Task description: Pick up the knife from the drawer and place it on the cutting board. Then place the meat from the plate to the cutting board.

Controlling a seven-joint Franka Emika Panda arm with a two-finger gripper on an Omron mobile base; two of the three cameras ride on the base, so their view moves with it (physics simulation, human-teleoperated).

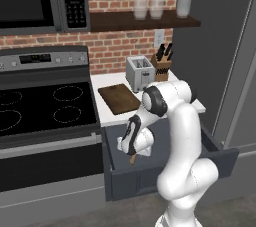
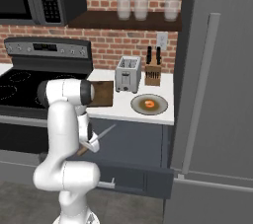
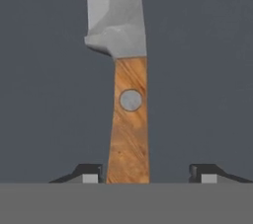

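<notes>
Knife (image 3: 129, 114) handle sits between the tool's (image 3: 148, 176) tips, which stand apart with a gap on one side; a grip cannot be confirmed. It seems low in the drawer (image 1: 150, 181). Board (image 1: 119, 98) is bare; meat (image 2: 148, 103) remains on plate (image 2: 136, 104).

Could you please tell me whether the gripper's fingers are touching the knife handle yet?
Apart. In the hand view, the right finger stands clear of the knife handle; the left sits close.
</notes>
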